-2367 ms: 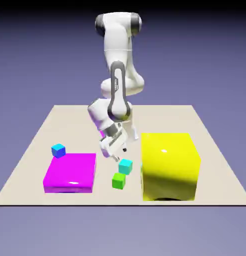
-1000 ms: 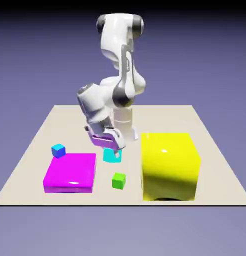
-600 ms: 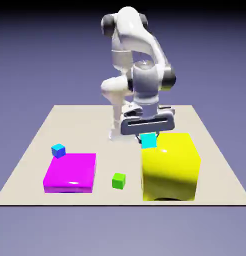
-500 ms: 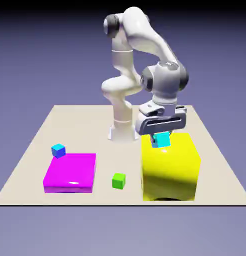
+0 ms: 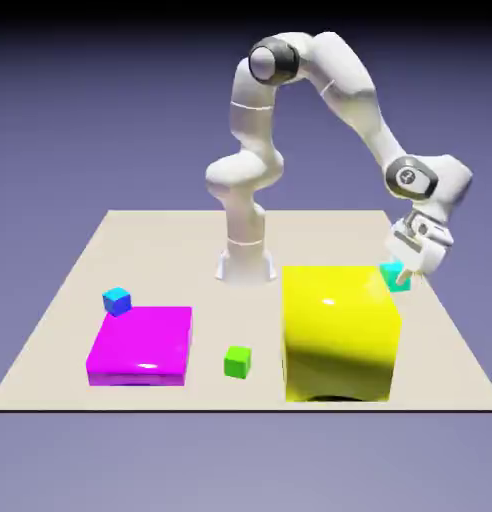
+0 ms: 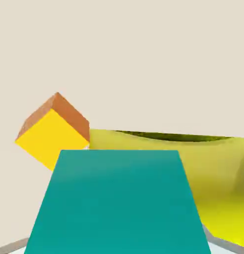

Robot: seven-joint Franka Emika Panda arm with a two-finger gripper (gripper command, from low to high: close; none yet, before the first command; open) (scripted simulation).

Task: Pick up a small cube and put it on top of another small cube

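Carrying step, teal cube aloft. The gripper [image 5: 408, 272] has its jaws clamped on the teal cube [image 5: 395, 277], which hangs past the far corner of the yellow block [image 5: 340, 335], on the exterior view's right. The hand view shows the teal cube large between the fingertips, with an orange cube [image 6: 52, 139] on the table [image 6: 144, 59] just beside the block; the exterior view does not show this cube. The green cube [image 5: 237, 362] lies apart from the block, to the exterior view's left; the blue cube [image 5: 117, 301] lies farther that way, by the magenta slab [image 5: 142, 345].

The pick appears done and the stacking remains. The orange cube seems the likely support, though this is uncertain. The next move calls for centring over the chosen cube, levelling the load and lowering it, clear of the block's side, before release.
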